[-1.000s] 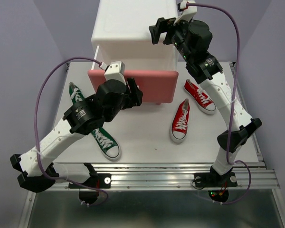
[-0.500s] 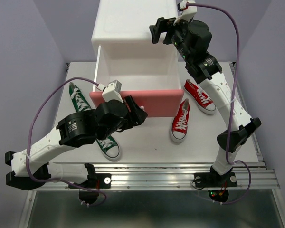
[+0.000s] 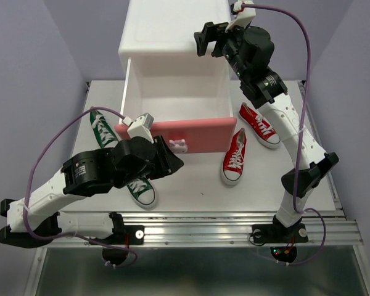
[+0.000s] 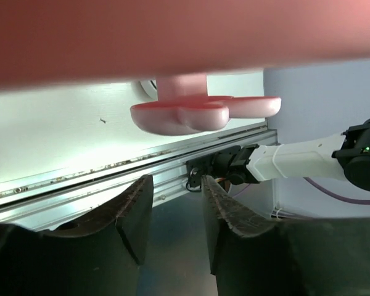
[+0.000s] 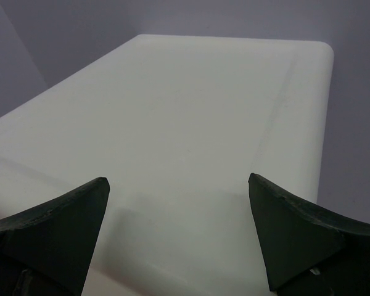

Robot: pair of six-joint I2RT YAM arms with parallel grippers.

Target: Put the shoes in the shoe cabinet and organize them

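The white shoe cabinet (image 3: pixel 172 37) stands at the back of the table. Its upper drawer is pulled out, empty inside, with the pink front (image 3: pixel 197 134) and bunny knob (image 3: pixel 180 145) facing me. My left gripper (image 3: pixel 172 161) is open just in front of and below the knob (image 4: pixel 200 112), not touching it; its fingers (image 4: pixel 132 209) hold nothing. My right gripper (image 3: pixel 203 40) is open and empty over the cabinet top (image 5: pixel 172 111). Two green shoes (image 3: pixel 100 126) (image 3: pixel 139 188) lie at the left. Two red shoes (image 3: pixel 234 157) (image 3: pixel 259 125) lie at the right.
The open drawer reaches over the middle of the white table (image 3: pixel 191 185). The metal rail (image 3: pixel 222 222) runs along the near edge. My left arm partly covers the near green shoe. Purple walls close in both sides.
The drawer has slid further out toward me. My left gripper has let go of the knob and drawn back toward the near edge. The right arm has not moved.
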